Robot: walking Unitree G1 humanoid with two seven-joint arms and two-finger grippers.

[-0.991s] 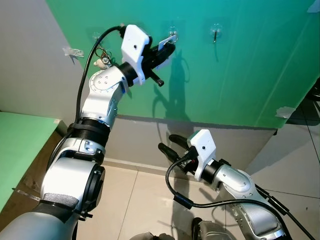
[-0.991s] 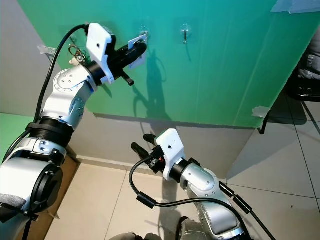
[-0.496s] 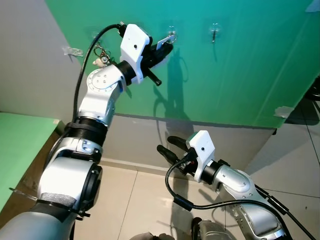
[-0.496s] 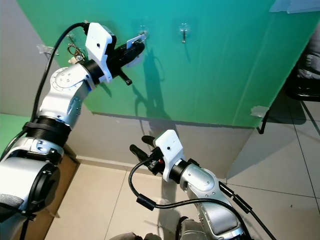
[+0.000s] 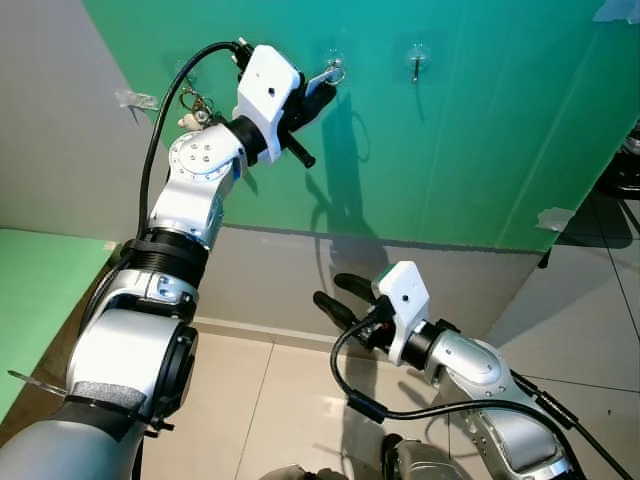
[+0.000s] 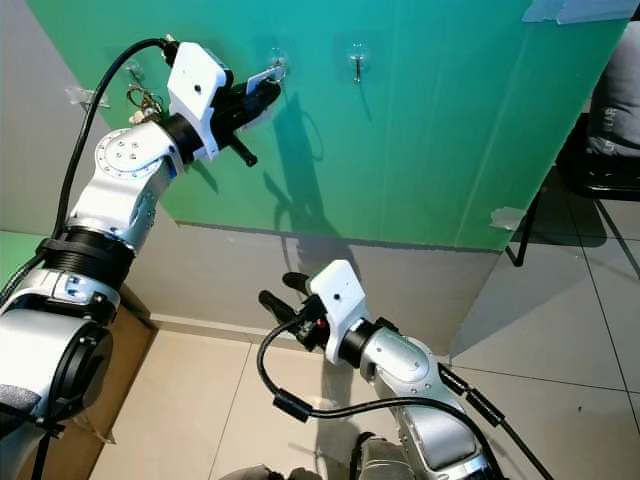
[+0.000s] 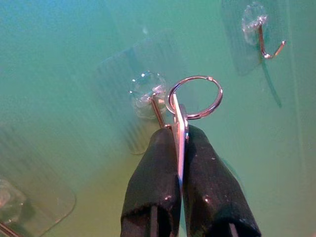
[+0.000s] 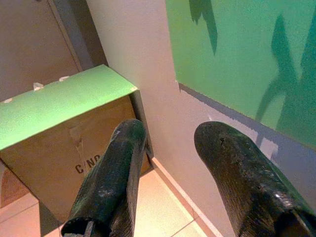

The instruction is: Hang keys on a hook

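**Key ring at the hook, not yet threaded**

Green wall panel (image 5: 480,140) carries a row of clear adhesive hooks along its upper edge. I have the left arm raised to it; the right arm is low, near the panel's lower edge.

Left gripper (image 7: 180,143): fingers pressed together, pinching the flat blade of the key (image 7: 180,131). Its key ring (image 7: 194,97) stands free above the fingertips. The ring sits just beside the wire prong of the middle hook (image 7: 150,95), overlapping it in the wrist view; I cannot tell whether the prong has entered the ring. A second set of keys (image 5: 193,108) hangs on the hook toward the panel's left edge. The hook toward the right (image 7: 261,34) is bare.

Right gripper (image 8: 168,163): fingers spread, holding nothing, over the tiled floor.

Step in hand, as I judge it: final alignment of ring to prong. Next move calls for carrying the ring's opening over the upturned tip, lowering until the ring seats, then releasing.
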